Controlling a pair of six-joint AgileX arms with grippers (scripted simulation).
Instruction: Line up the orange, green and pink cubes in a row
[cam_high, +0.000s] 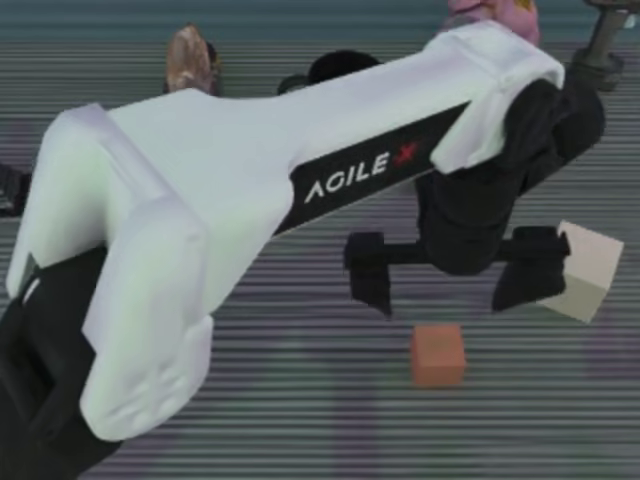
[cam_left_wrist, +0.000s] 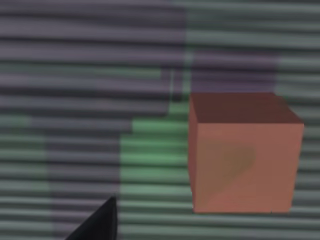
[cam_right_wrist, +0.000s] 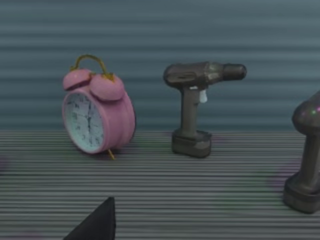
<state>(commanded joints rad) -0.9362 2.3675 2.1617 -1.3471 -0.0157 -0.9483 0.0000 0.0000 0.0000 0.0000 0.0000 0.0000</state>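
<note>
While the left arm's white casing sweeps across most of the top view, its black two-finger left gripper (cam_high: 445, 280) hangs spread wide above the striped grey table (cam_high: 300, 400), with bare surface all round the small matte orange cube (cam_high: 438, 354) lying just beneath and between the fingers. Its right finger overlaps the large pale pinkish-cream cube (cam_high: 592, 268) near the table's right edge, contact undeterminable, and no mint-green cube is visible. Beyond the right wrist stand a round pink alarm clock (cam_right_wrist: 97, 116), a dark cordless drill (cam_right_wrist: 197, 102) and a second dark drill (cam_right_wrist: 306, 160), cut off; that gripper's state is indeterminable.
</note>
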